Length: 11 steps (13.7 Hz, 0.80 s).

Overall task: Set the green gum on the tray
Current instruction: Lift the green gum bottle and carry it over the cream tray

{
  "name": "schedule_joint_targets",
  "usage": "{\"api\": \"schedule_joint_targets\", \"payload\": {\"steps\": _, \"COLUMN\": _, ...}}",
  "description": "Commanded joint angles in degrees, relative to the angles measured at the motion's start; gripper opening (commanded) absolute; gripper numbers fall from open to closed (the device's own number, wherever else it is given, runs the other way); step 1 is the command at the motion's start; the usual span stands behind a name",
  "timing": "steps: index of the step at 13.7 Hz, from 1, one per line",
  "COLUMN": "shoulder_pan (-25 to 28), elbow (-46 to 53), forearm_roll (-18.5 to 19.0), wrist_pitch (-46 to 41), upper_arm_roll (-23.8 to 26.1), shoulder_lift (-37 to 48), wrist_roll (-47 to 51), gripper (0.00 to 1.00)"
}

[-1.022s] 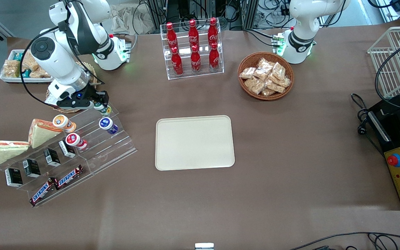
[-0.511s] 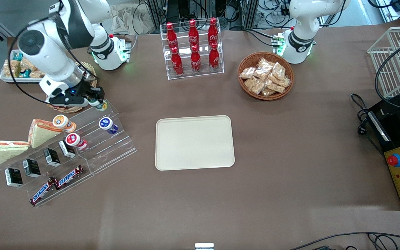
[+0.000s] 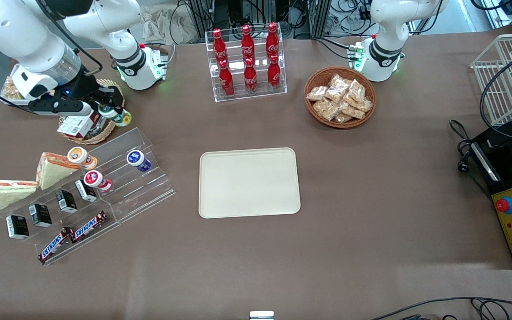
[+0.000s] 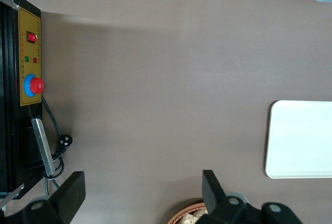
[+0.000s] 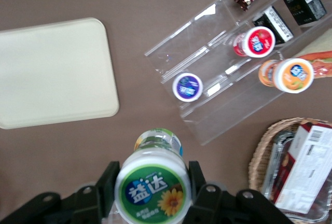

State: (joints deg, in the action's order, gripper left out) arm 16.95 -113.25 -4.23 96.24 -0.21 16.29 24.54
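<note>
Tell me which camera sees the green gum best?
The right wrist view: the green gum is at its bottom middle, lid up, clamped in the gripper. The front view shows it small, above the clear rack. The left wrist view misses it.

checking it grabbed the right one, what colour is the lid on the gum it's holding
Green with a white rim, on the green gum held in the end effector; the right wrist view shows it best.

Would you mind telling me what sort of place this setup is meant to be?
Probably a lab mock-up of a snack shop: clear acrylic rack of red cola bottles, tiered acrylic snack stand, and the claw holding the green-lidded gum bottle.
</note>
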Motion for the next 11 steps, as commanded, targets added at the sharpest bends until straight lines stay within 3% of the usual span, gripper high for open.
{"api": "schedule_joint_targets", "payload": {"steps": 1, "shoulder_pan": 6.06, "elbow": 9.69, "forearm_roll": -2.00, "wrist_pitch": -2.12, "upper_arm_roll": -0.41, "shoulder_lift": -8.36, "wrist_roll": 11.88, "gripper": 0.28}}
{"api": "schedule_joint_targets", "payload": {"steps": 6, "shoulder_pan": 15.12, "elbow": 10.87, "forearm_roll": -1.48, "wrist_pitch": 7.00, "upper_arm_roll": -0.49, "shoulder_lift": -16.28, "wrist_roll": 25.10, "gripper": 0.28}}
{"api": "schedule_joint_targets", "payload": {"steps": 8, "shoulder_pan": 18.36, "elbow": 7.01, "forearm_roll": -0.96, "wrist_pitch": 13.76, "upper_arm_roll": -0.58, "shoulder_lift": -18.22, "wrist_roll": 29.84, "gripper": 0.28}}
{"api": "schedule_joint_targets", "payload": {"steps": 11, "shoulder_pan": 22.24, "elbow": -2.03, "forearm_roll": 3.17, "wrist_pitch": 26.93, "upper_arm_roll": -0.50, "shoulder_lift": -20.24, "wrist_roll": 36.26, "gripper": 0.28}}
